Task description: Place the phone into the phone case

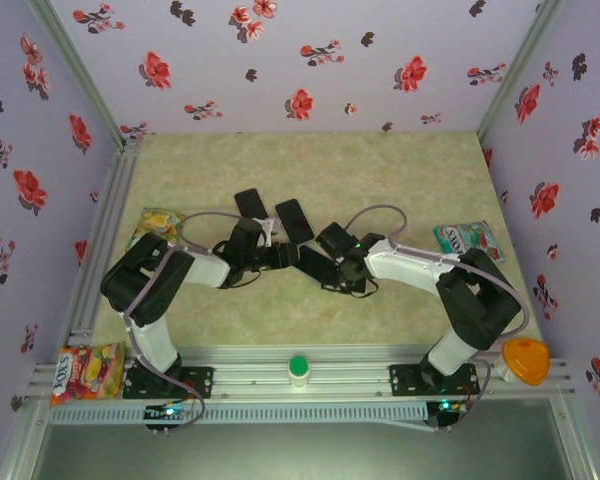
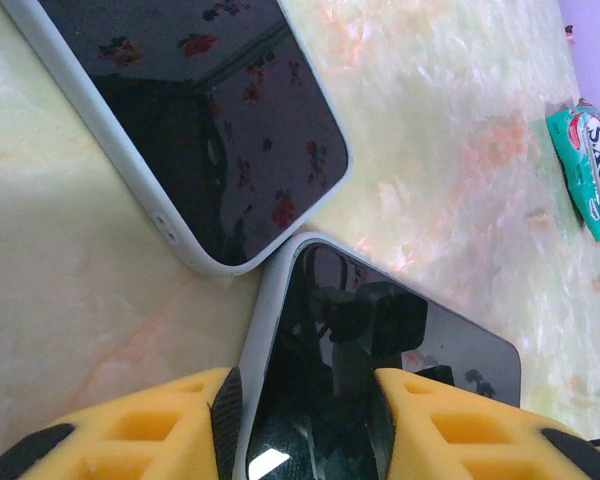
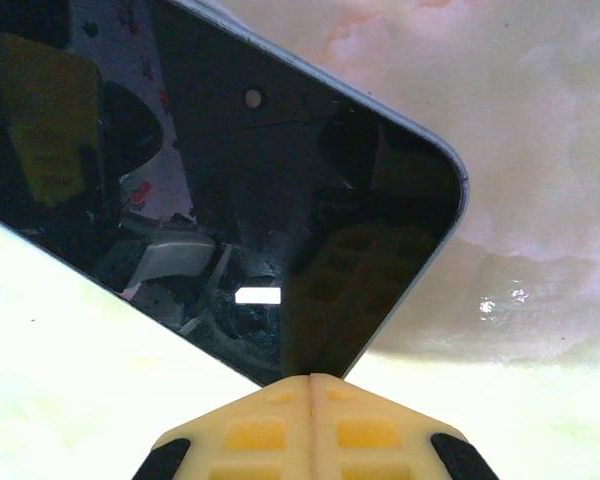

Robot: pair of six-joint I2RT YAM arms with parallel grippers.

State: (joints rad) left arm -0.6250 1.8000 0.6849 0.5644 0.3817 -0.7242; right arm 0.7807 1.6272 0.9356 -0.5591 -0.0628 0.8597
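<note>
Phone (image 1: 294,220) lies flat near the middle of your worktop (image 1: 400,180), glass up. It is the right-hand one of three dark slabs that lie close together. The middle slab is the white-rimmed phone case (image 1: 249,204), set a little further back and to the left.

From your left wrist you see the two meeting: a far corner of the phone (image 2: 430,340) touches the rounded end of the phone case (image 2: 230,130). Your left gripper (image 2: 302,400) has its jaws parted at the phone's near end. One yellow finger is at the pale side edge and the other is over the glass. You cannot tell whether either pad presses on it.

Your right gripper (image 3: 310,385) has its jaws closed tip to tip, with nothing between them. The tips sit right at a corner of the phone (image 3: 280,200), at the end with the earpiece slit. You cannot tell whether they touch it.

A green sweet packet (image 1: 467,238) lies well off to the right of the phone.
</note>
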